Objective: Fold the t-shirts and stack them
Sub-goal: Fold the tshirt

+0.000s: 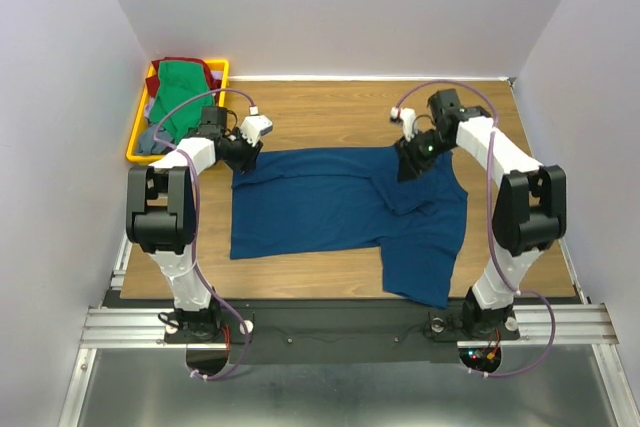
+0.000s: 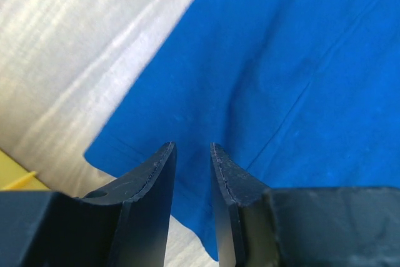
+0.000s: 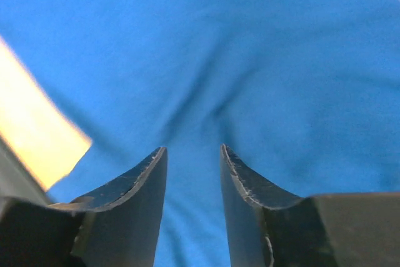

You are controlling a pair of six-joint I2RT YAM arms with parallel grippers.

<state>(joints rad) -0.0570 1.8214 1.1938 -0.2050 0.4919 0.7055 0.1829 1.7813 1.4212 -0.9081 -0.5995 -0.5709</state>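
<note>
a wooden table (image 1: pixel 330 107) seen from above, closed in by pale walls, with two robot arms bolted at its near edge. a blue shirt (image 1: pixel 320 212) lies spread across the middle of the table, mostly flat, its left part a wide rectangle. its right part is rumpled, with a raised crease running near-to-far, and a narrower flap reaches toward the near edge on the right. the left gripper (image 1: pixel 243 155) sits low at the shirt's far left corner. in the left wrist view its two dark fingers (image 2: pixel 156 182) stand a little apart, with the blue cloth's edge and pale wood showing beyond the gap and nothing pinched between them. the right gripper (image 1: pixel 408 165) sits low over the far right part of the shirt, beside the crease, and hides the cloth under it from above. in the right wrist view its fingers (image 3: pixel 250 179) are also apart, over blurred blue cloth, with a strip of wood at the left. a yellow tray (image 1: pixel 135 137) stands at the far left corner of the table, close beside the blue shirt. it holds a green shirt (image 1: pixel 180 82) on top, a red shirt (image 1: pixel 190 62) at its far end and a grey-blue shirt (image 1: pixel 150 139) at its near end, all bunched together. the left arm's wrist and a looping purple cable (image 1: pixel 190 105) cross in front of the tray's right side and partly block it.
</note>
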